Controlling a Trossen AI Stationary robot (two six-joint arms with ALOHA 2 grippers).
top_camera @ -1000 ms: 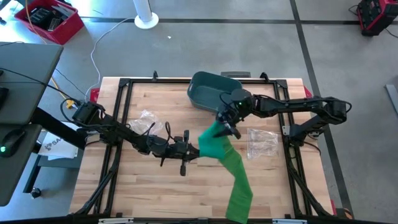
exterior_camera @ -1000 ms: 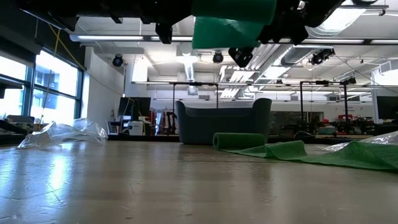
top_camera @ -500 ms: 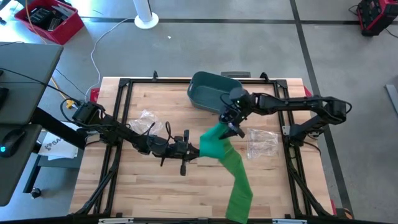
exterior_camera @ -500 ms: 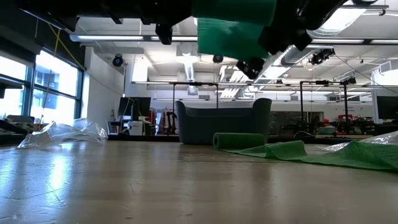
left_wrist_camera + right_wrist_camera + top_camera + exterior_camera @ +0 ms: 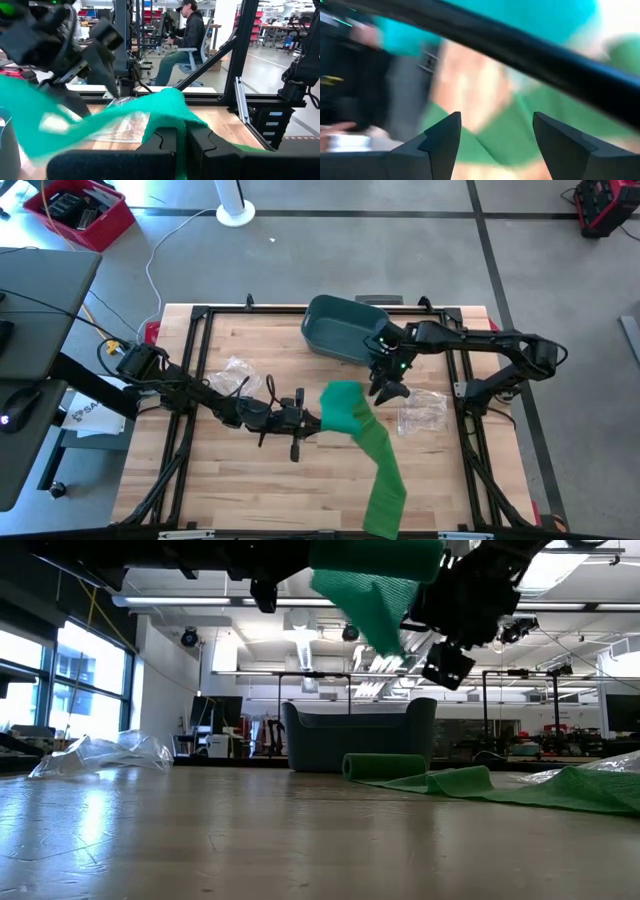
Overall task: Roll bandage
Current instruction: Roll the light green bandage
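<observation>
Wooden table (image 5: 230, 480); green bandage (image 5: 378, 460) lengthwise from left claw (image 5: 318, 420) toward near edge

Light was bright and even from above, with soft shadows on the table (image 5: 250, 470). The low view was backlit by ceiling lamps and windows, the tabletop glaring. The right wrist view was heavily smeared; the bandage (image 5: 75, 125) blurred in the left wrist view.
</observation>
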